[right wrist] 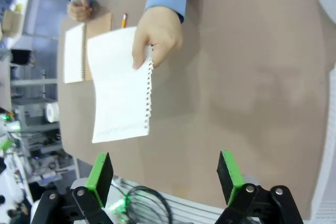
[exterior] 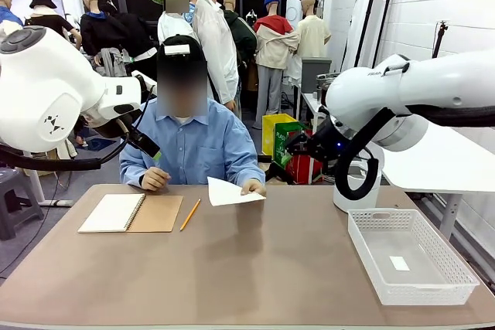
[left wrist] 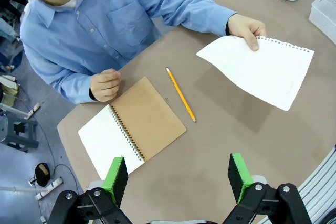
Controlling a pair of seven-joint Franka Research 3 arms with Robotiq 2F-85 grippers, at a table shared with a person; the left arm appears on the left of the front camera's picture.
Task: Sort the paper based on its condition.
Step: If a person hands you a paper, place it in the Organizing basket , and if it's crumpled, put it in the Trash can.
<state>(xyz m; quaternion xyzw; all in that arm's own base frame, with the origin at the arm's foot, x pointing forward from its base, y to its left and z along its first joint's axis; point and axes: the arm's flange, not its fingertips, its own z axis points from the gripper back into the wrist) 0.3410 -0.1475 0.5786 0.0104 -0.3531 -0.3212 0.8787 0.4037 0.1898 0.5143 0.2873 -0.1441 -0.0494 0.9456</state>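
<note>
left gripper (left wrist: 178,179) green pads spread wide, nothing in them, up over the table | right gripper (right wrist: 165,177) same deal, wide open, empty | white mesh basket (exterior: 410,256) rectangular, near right | smooth tan table (exterior: 255,268) | thin yellow pencil (left wrist: 180,94) beside spiral notebook (left wrist: 131,127), brown cover folded back | paper (left wrist: 257,69) flat smooth sheet with torn spiral edge, pinched by person's hand (left wrist: 247,27) just above the far side of the table

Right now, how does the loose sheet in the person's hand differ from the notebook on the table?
The loose sheet is held up off the table by one hand; the notebook lies flat and open. The sheet is a single white page with a torn, perforated edge; the notebook is spiral-bound, with a brown cover folded out beside its white page. Both show blank white paper.
</note>
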